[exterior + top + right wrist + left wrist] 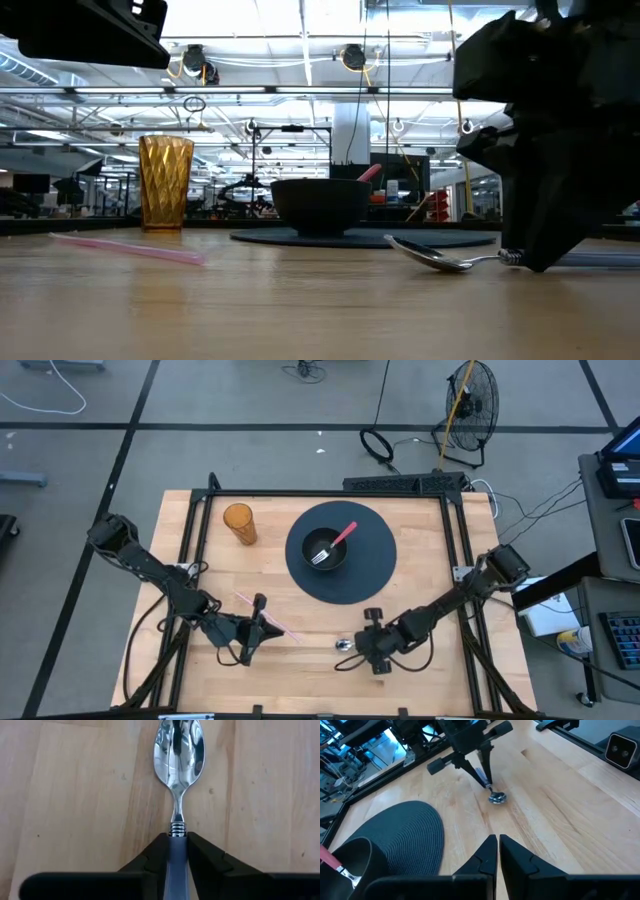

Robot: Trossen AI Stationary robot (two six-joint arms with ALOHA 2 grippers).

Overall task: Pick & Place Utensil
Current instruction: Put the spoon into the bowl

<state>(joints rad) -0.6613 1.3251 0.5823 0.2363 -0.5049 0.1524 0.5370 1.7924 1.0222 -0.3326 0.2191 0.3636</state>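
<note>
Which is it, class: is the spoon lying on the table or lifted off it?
Lying on the table. The low view shows the spoon resting on the wood, while the right gripper opens around its handle.

Spoon in right gripper

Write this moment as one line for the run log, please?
right gripper: opening around spoon handle, spoon on table | left gripper: shut, empty, waiting near straw | bowl: holds fork
</note>
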